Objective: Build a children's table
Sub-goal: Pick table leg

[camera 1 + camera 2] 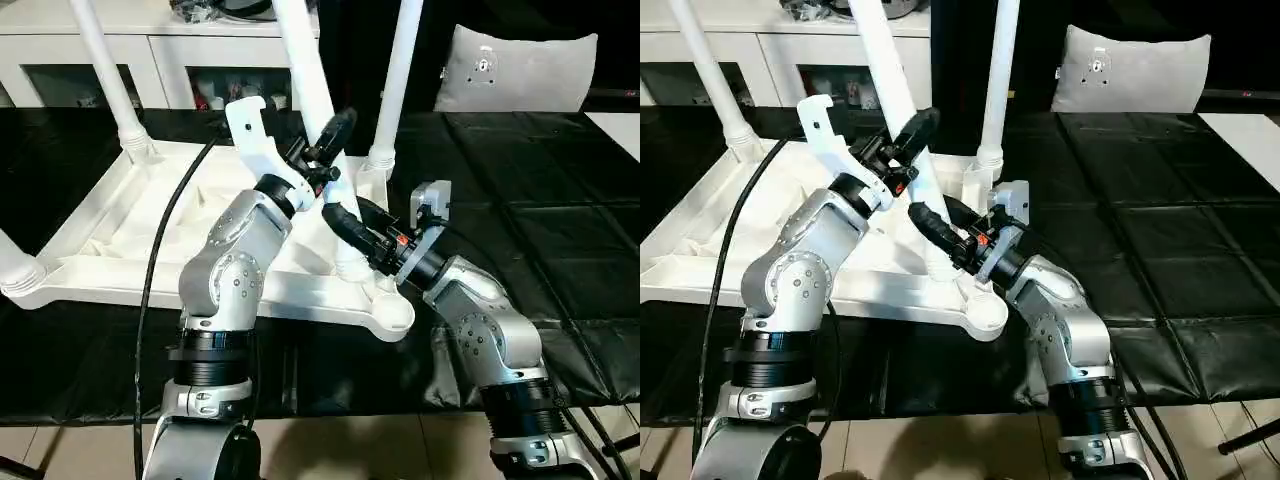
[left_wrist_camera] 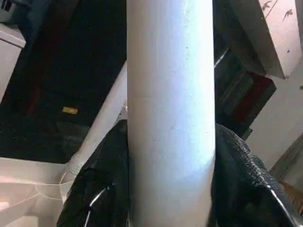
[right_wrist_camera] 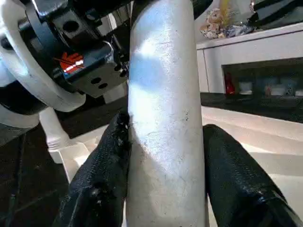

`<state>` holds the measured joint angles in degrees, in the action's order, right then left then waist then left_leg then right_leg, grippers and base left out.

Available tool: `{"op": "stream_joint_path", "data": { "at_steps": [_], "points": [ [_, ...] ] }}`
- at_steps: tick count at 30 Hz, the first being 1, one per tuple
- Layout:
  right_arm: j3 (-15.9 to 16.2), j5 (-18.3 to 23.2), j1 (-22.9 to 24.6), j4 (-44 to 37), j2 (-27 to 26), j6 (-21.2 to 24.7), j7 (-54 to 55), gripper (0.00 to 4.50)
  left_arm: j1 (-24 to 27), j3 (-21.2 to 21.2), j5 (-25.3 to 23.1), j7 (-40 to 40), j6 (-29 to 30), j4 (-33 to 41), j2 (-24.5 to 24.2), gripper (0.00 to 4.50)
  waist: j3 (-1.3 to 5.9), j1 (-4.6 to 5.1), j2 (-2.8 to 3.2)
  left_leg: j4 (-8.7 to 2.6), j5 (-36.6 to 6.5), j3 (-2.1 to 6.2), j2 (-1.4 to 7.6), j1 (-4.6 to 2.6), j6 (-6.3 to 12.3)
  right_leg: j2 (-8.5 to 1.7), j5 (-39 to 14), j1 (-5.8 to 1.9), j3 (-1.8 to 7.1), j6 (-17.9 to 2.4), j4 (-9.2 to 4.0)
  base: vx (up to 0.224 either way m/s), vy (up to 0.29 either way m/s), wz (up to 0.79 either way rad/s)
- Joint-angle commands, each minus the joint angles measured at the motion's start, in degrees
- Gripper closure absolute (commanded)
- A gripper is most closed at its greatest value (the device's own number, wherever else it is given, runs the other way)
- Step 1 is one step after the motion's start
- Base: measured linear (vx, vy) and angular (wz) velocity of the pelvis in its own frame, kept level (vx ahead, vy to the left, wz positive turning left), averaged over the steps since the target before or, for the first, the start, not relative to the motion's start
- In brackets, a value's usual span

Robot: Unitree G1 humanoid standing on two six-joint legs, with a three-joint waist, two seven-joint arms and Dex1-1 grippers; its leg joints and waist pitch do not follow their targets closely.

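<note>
Left wrist view has the leg (image 2: 170, 113) filling the space between the two black fingers (image 2: 102, 189), both pads pressed on its sides. Just below the left gripper (image 1: 330, 150), the right gripper (image 1: 352, 222) clamps the same leg near its foot, where it meets the near corner socket (image 1: 392, 312) of the upturned top (image 1: 130, 240). Both sets of jaws stand about half open, filled by the tube. I'd judge the leg light, stiff and hollow, its smooth plastic likely slippery. Holding low by the socket, as the right does, looks best for pushing it home.
</note>
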<state>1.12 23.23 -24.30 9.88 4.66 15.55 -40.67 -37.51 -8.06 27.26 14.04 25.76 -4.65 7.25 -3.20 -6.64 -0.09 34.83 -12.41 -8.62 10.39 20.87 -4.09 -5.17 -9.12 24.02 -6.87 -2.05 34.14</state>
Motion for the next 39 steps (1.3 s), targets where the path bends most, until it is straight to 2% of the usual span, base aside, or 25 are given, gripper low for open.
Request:
{"op": "stream_joint_path", "data": {
  "at_steps": [1,2,3,5,7,10,12,13,14,17,21,22,26,29,34,39],
  "points": [
    [-0.8,-0.7,-0.8,1.5,0.4,0.5,2.1,2.29,-0.7,1.1,-1.1,-0.8,-0.2,-0.8,-0.1,2.66,4.36,-0.22,-0.67,-3.64,-0.3,0.17,2.23,0.42,4.88,-3.72,-11.5,-4.46,3.24,-7.3,-3.54,0.000,0.000,0.00],
    [-1.1,-0.7,-1.0,1.9,0.4,0.8,2.5,2.29,-0.7,1.1,-1.2,-0.7,-0.2,-0.8,-0.2,2.66,4.38,-0.23,-0.66,-3.63,-0.2,0.18,2.23,0.40,4.89,-3.72,-11.4,-4.45,3.25,-7.3,-3.55,0.000,0.000,0.00],
    [-2.0,-0.1,-1.4,2.6,0.3,1.5,3.3,1.94,-0.7,1.2,-1.3,-0.6,-0.3,-0.9,-0.3,2.67,4.39,-0.22,-0.68,-3.61,-0.2,0.19,2.23,0.46,4.91,-3.71,-11.3,-4.48,3.23,-7.3,-3.52,0.000,0.000,0.00],
    [-2.4,0.3,-1.7,2.9,1.0,2.0,2.4,1.91,-0.9,1.5,-1.7,-0.3,-0.2,-1.0,-1.0,2.67,4.45,-0.21,-0.69,-3.60,0.3,0.24,2.35,0.35,5.02,-3.77,-10.9,-4.40,3.27,-7.5,-3.39,0.000,0.000,0.00],
    [-1.7,-0.7,-1.7,2.7,1.9,1.2,1.5,1.60,-1.0,1.9,-2.2,0.2,-0.1,-1.1,-1.8,2.69,4.49,-0.30,-0.64,-3.49,0.9,0.20,2.31,0.35,5.12,-3.72,-9.9,-4.41,3.29,-7.7,-3.22,0.000,0.000,0.00],
    [-1.0,-1.7,-1.6,2.1,4.5,1.4,-0.2,1.48,-1.4,2.5,-2.6,1.9,0.0,-1.5,-3.5,2.69,4.49,-0.37,-0.72,-3.47,1.3,0.19,2.29,0.33,5.51,-3.70,-9.3,-4.45,3.28,-7.9,-3.14,0.000,0.000,0.00],
    [-0.5,-2.3,-1.5,1.7,6.5,0.2,-2.4,1.33,-1.5,3.1,-2.6,3.6,0.3,-1.7,-4.7,2.69,4.47,-0.45,-0.74,-3.39,1.1,0.15,2.20,0.37,5.68,-3.64,-9.7,-4.52,3.25,-7.7,-3.14,0.000,0.000,0.00],
    [-1.2,-2.3,-1.6,2.1,7.0,-2.0,-3.3,1.22,-1.5,3.4,-2.6,4.6,0.5,-1.8,-5.4,2.69,4.45,-0.44,-0.80,-3.37,0.8,0.07,2.16,0.43,5.71,-3.72,-10.0,-4.50,3.27,-7.6,-3.25,0.000,0.000,0.00],
    [-1.8,-1.7,-2.2,2.7,7.7,-1.5,-4.0,1.08,-1.4,3.8,-2.5,5.7,0.9,-1.8,-6.1,2.69,4.48,-0.50,-0.80,-3.38,0.5,0.10,2.20,0.44,5.57,-3.84,-10.6,-4.53,3.25,-7.4,-3.22,0.000,0.000,0.00],
    [-2.6,1.3,-3.6,3.3,11.0,5.0,-7.7,1.07,-1.1,4.6,-1.5,8.3,2.0,-1.4,-7.9,2.69,4.49,-0.34,-0.69,-3.39,0.7,0.17,2.13,0.29,5.68,-3.53,-10.7,-4.59,3.18,-8.0,-3.20,0.000,0.000,0.00],
    [-2.5,1.9,-3.9,3.4,12.0,6.4,-8.9,1.07,-1.1,4.6,-1.0,9.1,2.4,-1.2,-8.3,2.69,4.56,-0.46,-0.75,-3.20,1.2,0.13,2.17,0.45,6.26,-3.72,-9.8,-4.61,3.14,-8.9,-3.06,0.000,0.000,0.00],
    [-2.0,2.2,-4.2,3.5,13.1,6.8,-10.5,1.07,-1.1,4.8,-0.4,10.3,3.1,-0.9,-8.8,2.69,4.62,-0.44,-0.63,-3.13,1.3,0.13,2.14,0.42,6.27,-3.68,-9.7,-4.58,3.12,-9.0,-2.99,0.000,0.000,0.00],
    [1.1,2.9,-5.2,4.3,18.3,9.2,-20.3,1.07,-1.1,6.1,2.9,16.8,6.3,1.4,-11.3,2.69,4.60,-0.70,-0.83,-3.01,0.7,0.07,2.20,0.33,6.71,-3.60,-10.0,-4.65,3.07,-10.0,-2.84,0.000,0.000,0.00],
    [2.1,3.7,-5.5,4.1,19.6,11.1,-24.5,1.07,-1.1,6.5,5.3,19.8,8.3,3.4,-11.9,2.69,4.48,-0.94,-0.81,-3.03,0.1,0.05,2.36,0.31,6.63,-3.80,-11.0,-4.55,3.15,-10.4,-2.99,0.000,0.000,0.00],
    [3.6,4.9,-5.6,3.3,20.1,11.7,-28.7,1.07,-0.1,7.3,10.0,23.4,11.1,7.5,-11.7,2.70,4.35,-0.97,-0.97,-3.11,-1.0,0.05,2.36,0.45,5.83,-3.75,-13.8,-4.54,3.09,-9.7,-3.28,0.000,0.000,0.00],
    [4.7,6.3,-5.5,2.2,19.5,12.9,-31.5,1.07,1.4,9.8,10.9,26.1,12.1,9.9,-12.1,2.70,4.32,-1.02,-0.87,-3.17,-1.6,0.09,2.48,0.28,5.31,-3.64,-15.7,-4.30,3.09,-8.5,-3.51,0.000,0.000,0.00]
  ]
}}
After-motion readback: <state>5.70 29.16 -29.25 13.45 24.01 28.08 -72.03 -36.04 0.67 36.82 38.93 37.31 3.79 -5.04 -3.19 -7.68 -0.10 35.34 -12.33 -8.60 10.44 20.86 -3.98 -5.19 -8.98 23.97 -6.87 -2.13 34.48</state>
